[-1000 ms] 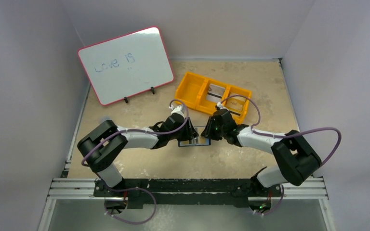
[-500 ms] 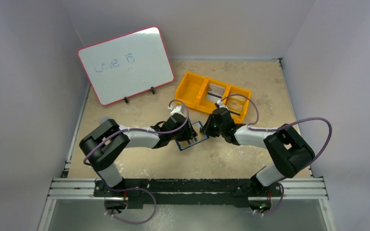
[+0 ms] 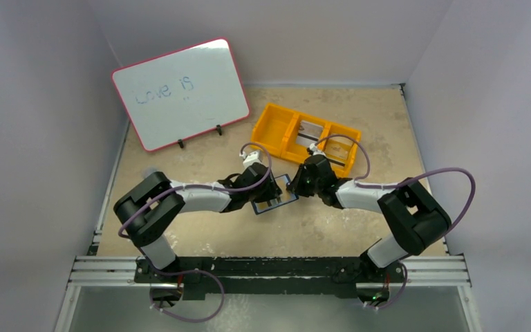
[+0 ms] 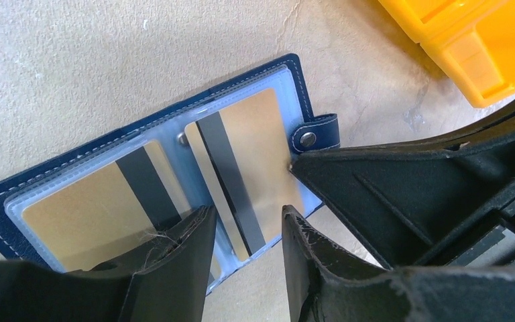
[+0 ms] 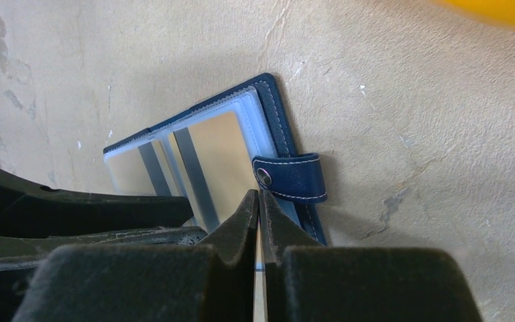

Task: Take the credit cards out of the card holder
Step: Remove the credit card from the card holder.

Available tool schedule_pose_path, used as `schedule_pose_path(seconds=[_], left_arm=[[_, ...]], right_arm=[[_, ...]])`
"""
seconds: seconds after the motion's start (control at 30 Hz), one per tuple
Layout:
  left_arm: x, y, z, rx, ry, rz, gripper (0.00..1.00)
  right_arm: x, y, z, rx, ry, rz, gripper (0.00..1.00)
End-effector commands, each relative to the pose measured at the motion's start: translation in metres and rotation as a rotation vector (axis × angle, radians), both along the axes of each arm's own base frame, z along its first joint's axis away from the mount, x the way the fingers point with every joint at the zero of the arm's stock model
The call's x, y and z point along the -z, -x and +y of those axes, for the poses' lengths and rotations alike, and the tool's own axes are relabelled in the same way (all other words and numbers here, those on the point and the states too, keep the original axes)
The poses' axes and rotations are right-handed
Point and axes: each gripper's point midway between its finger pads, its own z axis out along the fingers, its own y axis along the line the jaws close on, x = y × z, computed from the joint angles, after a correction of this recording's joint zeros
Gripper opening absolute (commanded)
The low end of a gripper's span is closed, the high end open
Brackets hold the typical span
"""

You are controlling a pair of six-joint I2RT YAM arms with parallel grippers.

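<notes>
So the card holder (image 5: 276, 111) is lying open and flat on the table (image 3: 200, 166), inside face up. It sits right between the two grippers and just on the near side of the orange tray (image 3: 271, 130), not touching it. From the top camera its long axis runs mostly left to right but skewed, with the right end angled away from the arm bases toward the tray. That right end is the one with the snap tab (image 5: 295, 178), which sticks out past the edge toward the right arm's side. Both credit cards (image 4: 258, 154) are tucked in the see-through pockets, one per half. Their dark stripes run across the holder's long axis, so the cards sit crosswise to it. The right gripper (image 5: 259, 198) is clenched tight, fingertips pressed together right at the tab-end edge of the holder, just beside the snap. Honestly can't tell if a card or pocket edge is actually caught in there. The left gripper (image 4: 245, 215) is spread with a clear gap, not clamped on anything, over the holder's near long edge, and the striped part of the tab-side card shows between its fingers. A whiteboard (image 3: 180, 93) with "Love is" scribbled on it stands propped at the back left, well apart.
</notes>
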Motion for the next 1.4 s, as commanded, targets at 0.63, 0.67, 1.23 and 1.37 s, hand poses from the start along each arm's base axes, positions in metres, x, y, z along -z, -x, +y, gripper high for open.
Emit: schedule_pose_path(seconds=[0.63,0.67,1.23,1.37], left_arm=[[0.031,0.006,0.003,-0.157,0.26,0.053,0.26],[0.029,0.006,-0.001,-0.149,0.285,0.049,0.26],[0.035,0.008,0.015,-0.165,0.222,0.04,0.09],[0.031,0.008,0.017,-0.163,0.217,0.032,0.1]], right_arm=[[0.06,0.066,-0.022,-0.142,0.11,0.226,0.0],[0.06,0.067,-0.022,-0.146,0.106,0.227,0.0],[0.072,0.066,-0.032,-0.098,0.169,0.265,0.0],[0.074,0.066,-0.033,-0.091,0.182,0.272,0.0]])
